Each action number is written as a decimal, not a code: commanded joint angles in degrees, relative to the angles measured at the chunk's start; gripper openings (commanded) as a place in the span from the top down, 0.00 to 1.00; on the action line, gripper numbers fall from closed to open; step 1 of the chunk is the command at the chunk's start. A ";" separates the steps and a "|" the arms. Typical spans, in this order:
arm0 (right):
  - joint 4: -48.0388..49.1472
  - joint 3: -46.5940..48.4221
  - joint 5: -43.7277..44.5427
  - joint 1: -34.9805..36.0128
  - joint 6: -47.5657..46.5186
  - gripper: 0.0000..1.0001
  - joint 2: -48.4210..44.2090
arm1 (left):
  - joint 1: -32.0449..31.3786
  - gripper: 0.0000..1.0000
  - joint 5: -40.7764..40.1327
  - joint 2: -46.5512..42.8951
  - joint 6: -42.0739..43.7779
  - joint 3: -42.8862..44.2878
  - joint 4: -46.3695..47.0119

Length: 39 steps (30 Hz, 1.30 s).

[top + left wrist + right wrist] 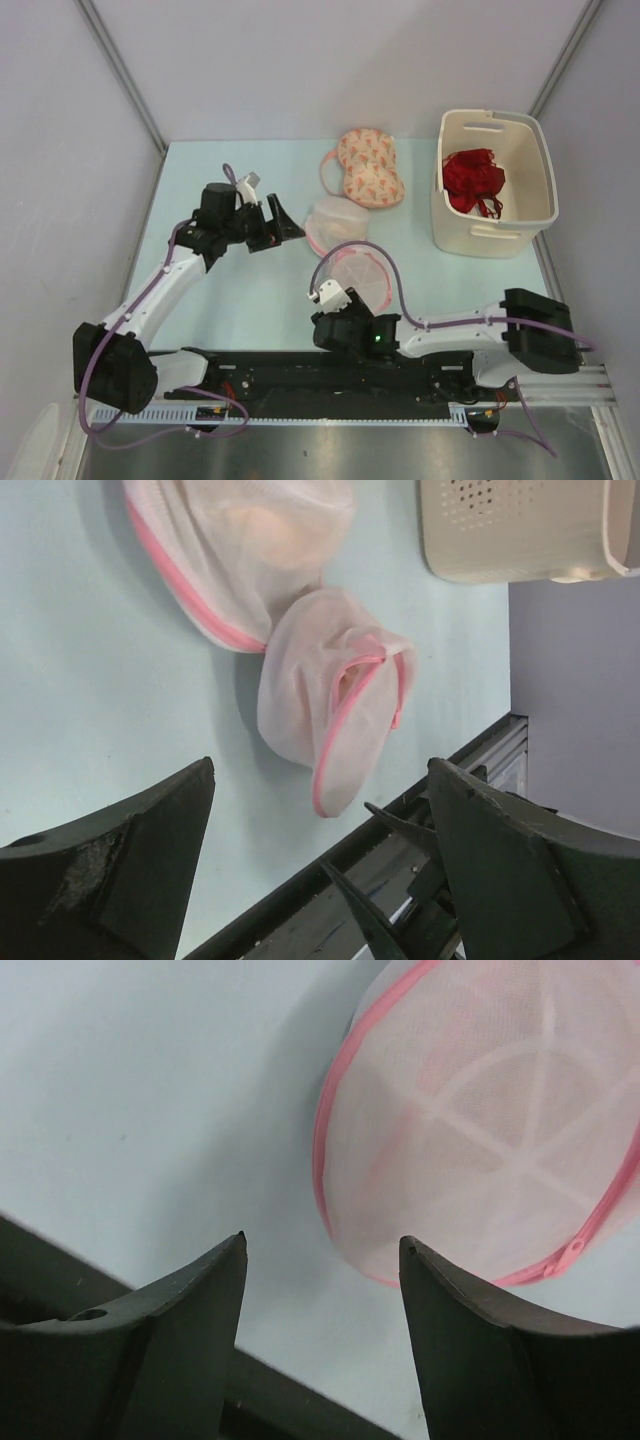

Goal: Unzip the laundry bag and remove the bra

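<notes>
The laundry bag (358,278), a round white mesh pouch with pink zipper trim, lies at the table's near middle. It fills the upper right of the right wrist view (480,1120), with its zip pull (575,1247) at the lower right rim. In the left wrist view (320,700) a small peach patch shows inside a gap in its trim. The bra is otherwise hidden. My right gripper (338,300) is open and empty, just short of the bag's near-left rim (322,1238). My left gripper (290,228) is open and empty (320,763), left of the pouches.
A twin mesh pouch (335,225) with pale fabric showing through it touches the bag on its far side. A pink bra with red motifs (370,165) lies behind. A cream bin (535,150) at the back right holds a red lacy bra (473,180). A black rail (330,370) lines the near edge.
</notes>
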 commanded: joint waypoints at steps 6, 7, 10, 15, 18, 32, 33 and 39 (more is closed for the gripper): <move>-1.22 10.47 21.72 1.30 5.34 0.84 10.62 | 0.80 0.09 3.39 0.29 -0.35 -4.95 0.31; -2.18 10.65 22.17 1.48 5.96 0.94 10.36 | 0.80 0.09 3.47 0.38 -0.27 -5.04 0.40; -3.85 10.74 22.70 2.01 7.80 1.00 7.20 | 0.80 0.09 3.47 0.29 0.17 -5.39 0.31; -6.50 10.65 21.14 1.04 8.00 1.00 1.06 | 0.80 0.09 4.97 0.64 0.44 -7.93 1.81; -2.29 10.48 14.04 1.30 0.80 0.89 1.56 | 0.80 0.08 4.44 0.82 1.05 -8.64 1.72; -2.81 12.93 20.84 -2.39 6.49 0.42 16.15 | 2.64 0.08 3.74 0.82 1.41 -8.64 -0.13; -4.20 13.46 22.08 -2.56 7.28 0.48 16.86 | 2.64 0.08 4.09 0.99 1.14 -8.82 0.39; -10.80 15.66 27.71 -1.42 14.40 1.00 13.62 | 2.64 0.08 4.62 0.64 1.40 -9.78 0.66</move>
